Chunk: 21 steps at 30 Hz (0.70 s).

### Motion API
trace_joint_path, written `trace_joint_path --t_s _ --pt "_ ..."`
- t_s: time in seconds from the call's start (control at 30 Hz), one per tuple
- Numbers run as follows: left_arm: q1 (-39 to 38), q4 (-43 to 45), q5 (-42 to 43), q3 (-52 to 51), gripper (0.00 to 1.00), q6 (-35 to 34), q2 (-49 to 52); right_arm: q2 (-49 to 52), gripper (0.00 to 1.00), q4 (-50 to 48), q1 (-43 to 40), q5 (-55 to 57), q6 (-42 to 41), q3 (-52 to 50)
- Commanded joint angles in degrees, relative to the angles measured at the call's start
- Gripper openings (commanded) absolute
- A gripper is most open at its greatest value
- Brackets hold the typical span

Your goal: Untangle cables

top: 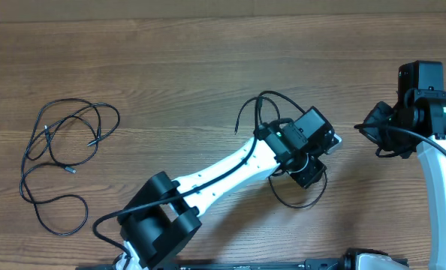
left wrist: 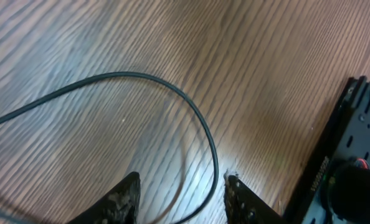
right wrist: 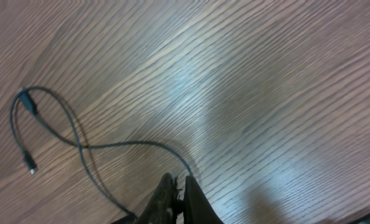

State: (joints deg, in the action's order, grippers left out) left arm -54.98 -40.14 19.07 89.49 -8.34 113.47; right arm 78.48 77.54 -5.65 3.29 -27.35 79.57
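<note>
A loose pile of thin black cables (top: 65, 150) lies in loops at the far left of the wooden table. Another black cable (top: 262, 97) curls around my left gripper (top: 307, 166) at the table's middle, with a loop (top: 298, 202) below it. In the left wrist view this cable (left wrist: 197, 118) arcs across the wood and passes between the open fingers of my left gripper (left wrist: 182, 186). My right gripper (top: 373, 129) is at the right. In the right wrist view its fingers (right wrist: 180, 182) are shut on nothing, above a thin cable (right wrist: 85, 146) on the table. That cable loops left to small plug tips (right wrist: 29, 163).
The white left arm (top: 223, 176) stretches diagonally from its base (top: 159, 221) at the bottom. The right arm's base (left wrist: 353, 149) shows at the edge of the left wrist view. Bare wood lies between the left pile and the arms.
</note>
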Motion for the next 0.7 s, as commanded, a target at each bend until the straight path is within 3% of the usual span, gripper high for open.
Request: trace_joint_path --t_s 0.0,0.37,0.67 --pt "-1.0 0.8 -0.2 0.2 0.44 1.1 2.8 -0.7 0.04 -0.5 -1.2 3.5 -1.6 1.4" --pt "-4.1 0.6 -6.3 0.2 0.49 6.4 4.2 -0.7 0.04 0.6 -11.4 1.6 -1.0 1.4" --pt "-7.9 1.6 -9.2 -0.3 0.5 7.1 4.7 -0.7 0.04 1.0 -12.2 1.6 -1.1 1.4"
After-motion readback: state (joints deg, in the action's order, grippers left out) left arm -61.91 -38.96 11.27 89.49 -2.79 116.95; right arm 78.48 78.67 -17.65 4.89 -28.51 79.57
